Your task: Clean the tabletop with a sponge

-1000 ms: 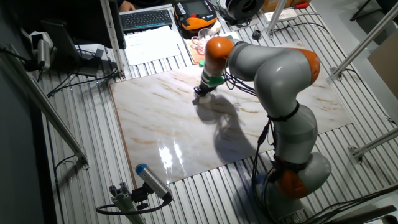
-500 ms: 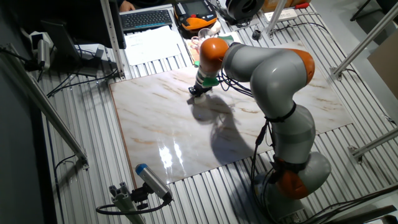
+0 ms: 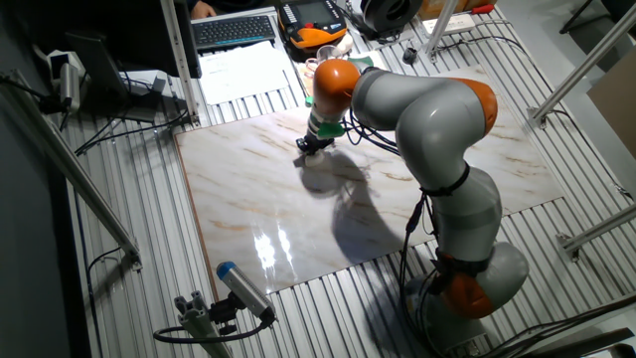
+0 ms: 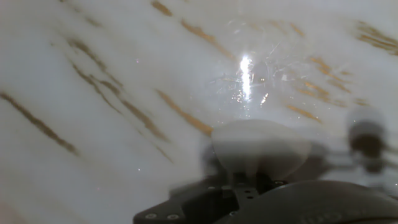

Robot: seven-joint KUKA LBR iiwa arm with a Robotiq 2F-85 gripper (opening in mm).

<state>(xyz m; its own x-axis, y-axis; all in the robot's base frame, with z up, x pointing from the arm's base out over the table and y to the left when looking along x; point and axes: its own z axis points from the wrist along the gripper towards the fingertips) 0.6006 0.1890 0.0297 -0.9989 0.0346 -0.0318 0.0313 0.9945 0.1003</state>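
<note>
The tabletop [image 3: 258, 204] is a glossy white-beige marble slab with brown veins, and it fills the hand view [image 4: 99, 93]. My gripper [image 3: 311, 146] points down at the slab's far middle part, touching or nearly touching it. In the hand view the cream-white sponge [image 4: 260, 148] sits at the gripper's tip, pressed against the marble, with the black gripper body just below it in the frame. The gripper looks shut on the sponge. In the fixed view the sponge shows at the fingertips. A bright glare spot [image 4: 246, 68] lies on the slab just beyond the sponge.
The slab lies on a ribbed grey metal surface [image 3: 129, 209]. Behind it are a keyboard [image 3: 235, 30], papers [image 3: 243, 70] and an orange device [image 3: 316, 25]. A blue-tipped cylinder on a mount [image 3: 241, 288] stands at the front left. Metal posts [image 3: 184, 50] rise at the sides.
The gripper has slid left and slightly toward the far edge across the slab, keeping the sponge down on the marble. The arm's elbow followed.
</note>
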